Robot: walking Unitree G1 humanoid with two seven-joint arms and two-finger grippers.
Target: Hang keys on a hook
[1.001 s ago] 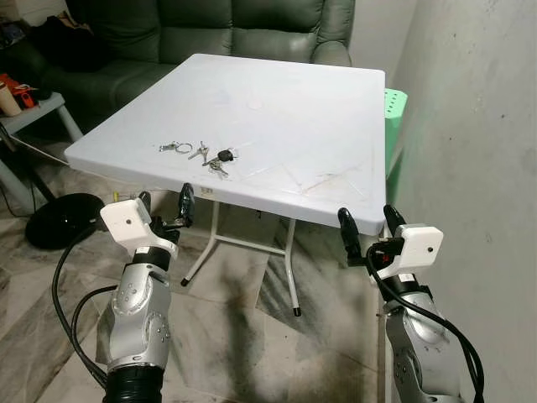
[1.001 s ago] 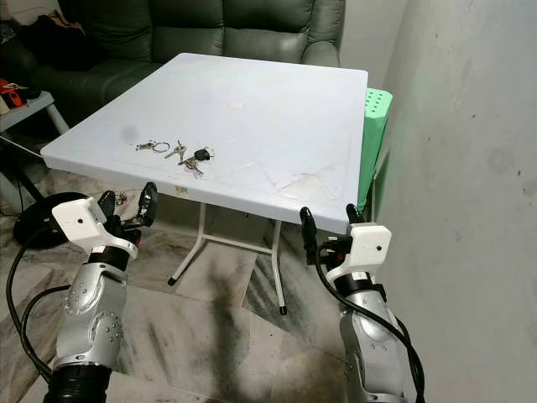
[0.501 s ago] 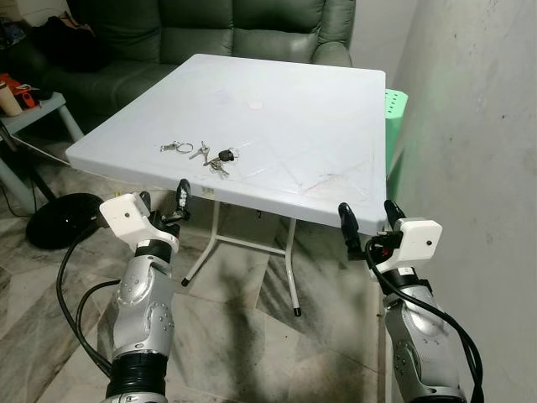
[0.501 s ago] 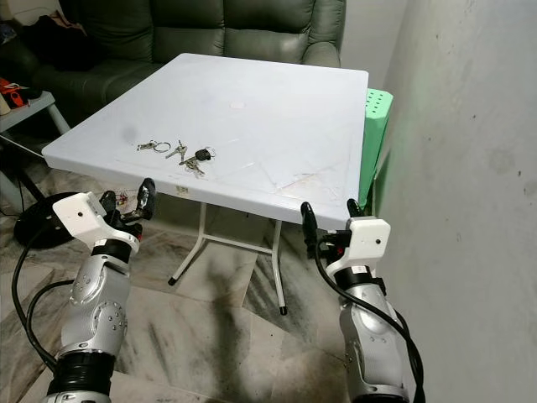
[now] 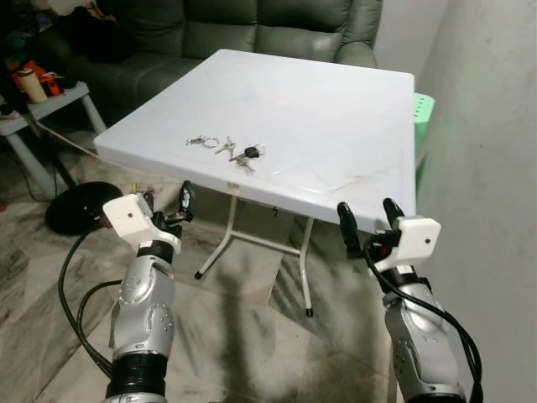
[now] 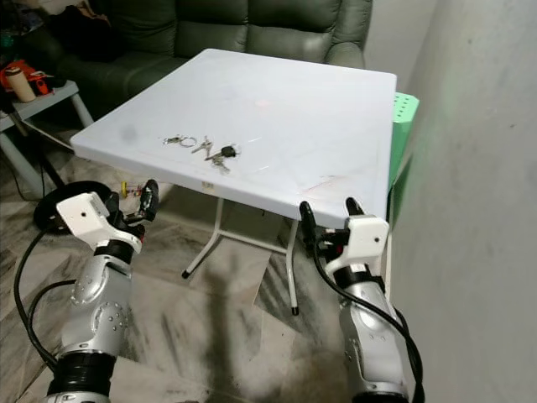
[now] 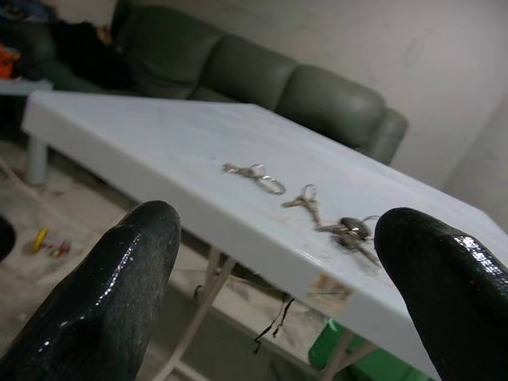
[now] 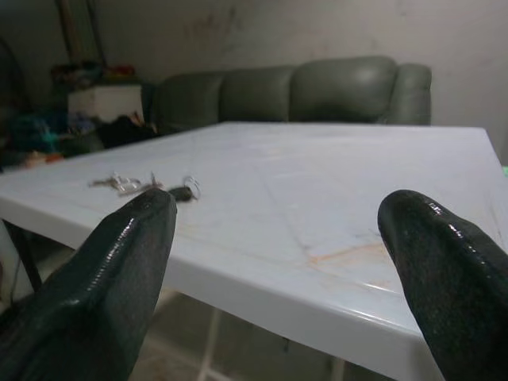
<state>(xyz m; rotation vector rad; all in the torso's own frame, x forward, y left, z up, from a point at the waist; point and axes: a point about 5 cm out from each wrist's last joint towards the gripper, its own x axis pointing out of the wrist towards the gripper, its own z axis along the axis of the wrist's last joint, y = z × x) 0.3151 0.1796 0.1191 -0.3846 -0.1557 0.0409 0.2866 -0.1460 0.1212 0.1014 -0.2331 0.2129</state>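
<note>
Keys (image 5: 225, 151) loose on white folding table (image 5: 336, 109), near its front-left edge. Left gripper (image 5: 166, 206) and right gripper (image 5: 367, 220) in front of front edge, jaws wide, empty. Green sofa (image 5: 252, 34) beyond far edge.

no readable text — no labels, no numbers

Two tables (image 5: 336, 126), one sofa (image 5: 252, 34) (keys (image 5: 228, 151): several).
</note>
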